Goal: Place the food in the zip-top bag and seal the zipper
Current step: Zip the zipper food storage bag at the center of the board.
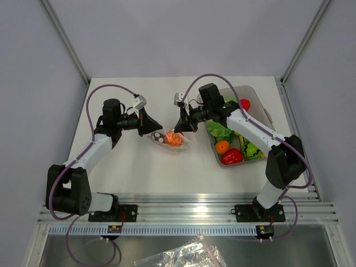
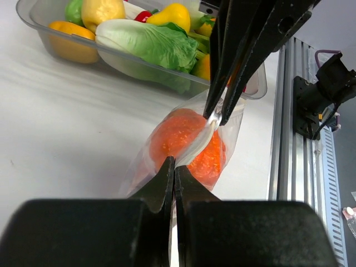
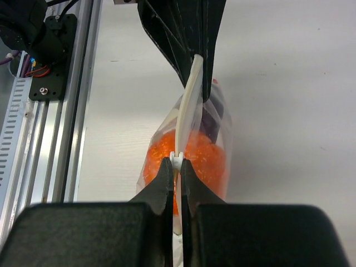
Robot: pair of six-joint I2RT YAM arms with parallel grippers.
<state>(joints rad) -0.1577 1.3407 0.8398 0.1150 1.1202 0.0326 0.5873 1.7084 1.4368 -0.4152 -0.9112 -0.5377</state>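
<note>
The zip-top bag (image 1: 171,140) hangs just above the table's middle, held between both arms. Inside it sit an orange food piece (image 3: 207,161) and a dark piece with round white spots. The whitish zipper (image 3: 187,105) runs taut between the two grippers. My left gripper (image 2: 174,164) is shut on one end of the strip and my right gripper (image 3: 177,162) is shut on the other end. In the top view the left gripper (image 1: 158,127) and right gripper (image 1: 179,128) face each other over the bag. The bag's underside is hidden.
A clear tray (image 1: 245,87) at the right holds green lettuce (image 1: 219,132), an orange piece (image 1: 222,147) and a red pepper (image 1: 232,156). Spare clear bags (image 1: 183,257) lie below the aluminium rail (image 1: 189,214) at the near edge.
</note>
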